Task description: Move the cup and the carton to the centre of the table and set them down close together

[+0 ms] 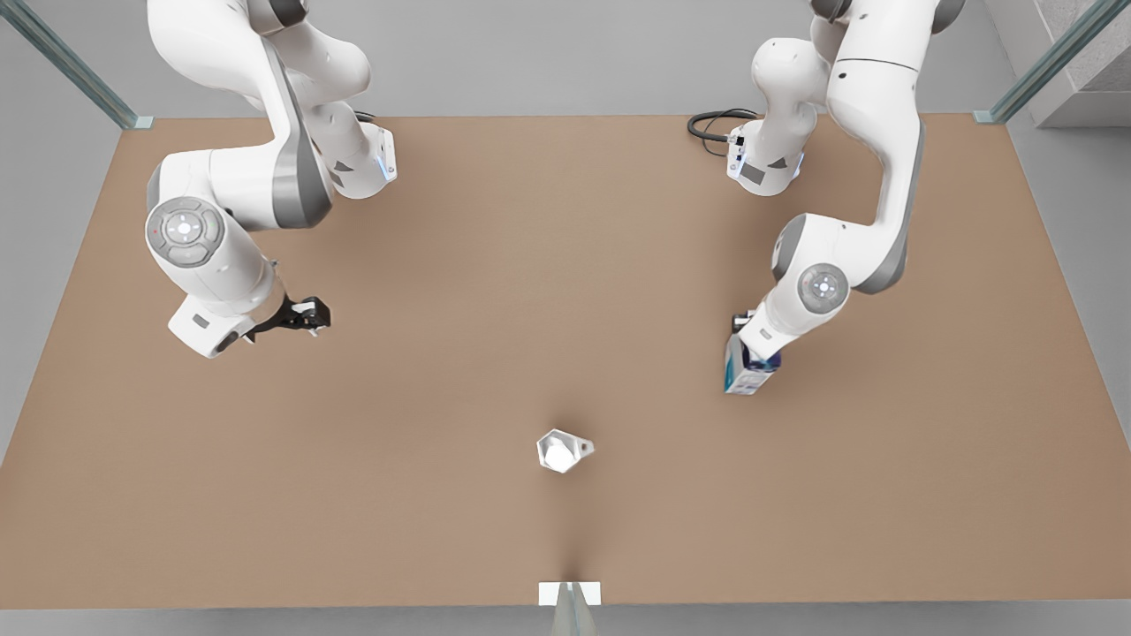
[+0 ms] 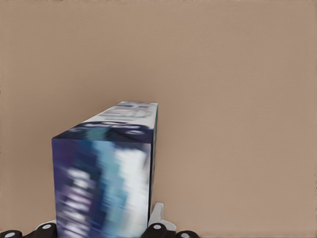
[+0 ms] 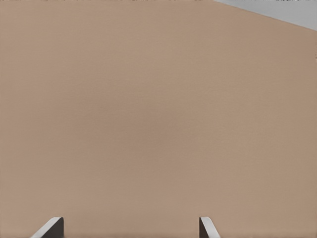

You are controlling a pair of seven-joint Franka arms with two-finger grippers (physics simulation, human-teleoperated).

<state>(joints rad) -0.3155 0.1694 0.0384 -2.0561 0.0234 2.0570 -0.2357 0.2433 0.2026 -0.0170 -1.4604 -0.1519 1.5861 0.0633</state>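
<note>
Left pincer (image 1: 751, 349) apparently grips carton (image 2: 106, 173); cup (image 1: 559, 450) apart.

You are looking down on the desk (image 1: 495, 265) from high overhead in the front view, taking in both arms and nearly the whole top. The left wrist view is riding the arm on the front view's right, sitting very close behind the carton (image 2: 106, 173) and facing past it onto bare desk. The right wrist view is riding the other arm, facing down at plain desk between its fingertips (image 3: 49, 227). The carton (image 1: 747, 367) is appearing in both the front and left wrist views.
</note>
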